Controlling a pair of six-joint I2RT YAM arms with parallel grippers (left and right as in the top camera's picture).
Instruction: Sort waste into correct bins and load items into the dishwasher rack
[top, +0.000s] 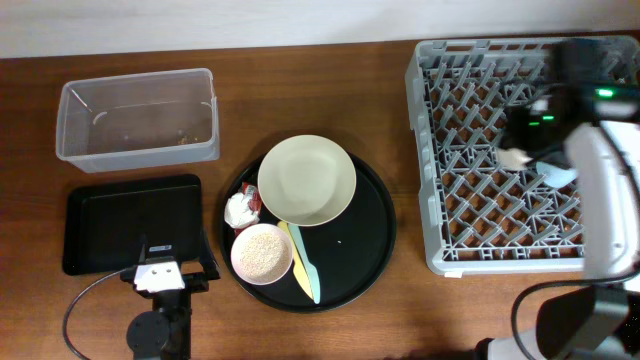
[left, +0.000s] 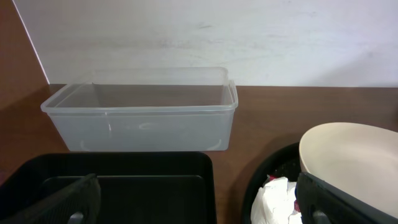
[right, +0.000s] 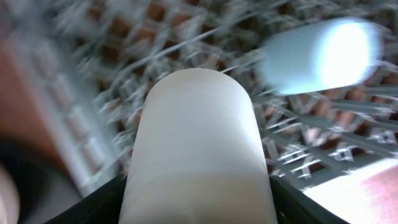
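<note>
— Rack (top: 470, 200) takes the right side of the table, grey, pegs up.
— And the middle?
— Round tray (top: 375, 235), with most of the things on it. Far left is the tub (top: 138, 150), and the black tray (top: 110, 215) sits in front of it. The left gripper (left: 196, 186) hangs over that tray's near edge, jaws spread wide, nothing in them.
— On the round tray?
— Plate (top: 306, 180) at the back, bowl (top: 236, 250) touching its front edge, full of rice (top: 262, 253).
— Cups?
— The right gripper (right: 196, 186) is clamped round the white cup (right: 198, 124) above the rack. That view's smeared, mind. The blue cup (right: 320, 56) is down in the rack just beyond.
— Smaller bits?
— Yellow utensil (top: 297, 265) and green utensil (top: 310, 272) lie side by side, right of the bowl. The wrapper (top: 242, 208) is tucked against the plate's left.
</note>
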